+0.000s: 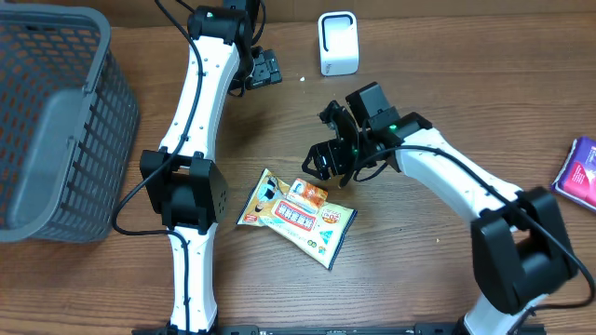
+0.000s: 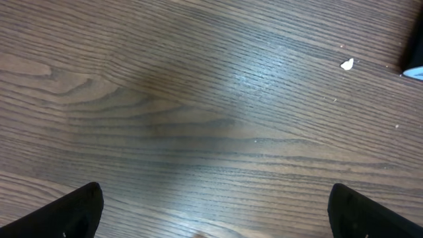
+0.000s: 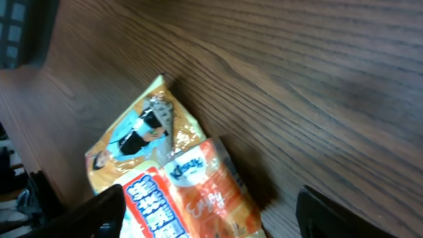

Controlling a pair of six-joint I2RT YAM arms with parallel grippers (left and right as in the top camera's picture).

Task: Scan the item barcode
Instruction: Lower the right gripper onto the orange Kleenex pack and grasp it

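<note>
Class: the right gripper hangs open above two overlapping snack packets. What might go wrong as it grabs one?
The yellow plastic snack packet and the orange plastic packet overlap, so the open right gripper may pinch both or drag one. Both lie flat on the brown wooden table, so its grip may slip off.

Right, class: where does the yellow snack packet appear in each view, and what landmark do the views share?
Overhead: yellow snack packet lower centre.
Left wrist: not in it.
Right wrist: left of centre.
Shared landmark: the wood-grain table.
</note>
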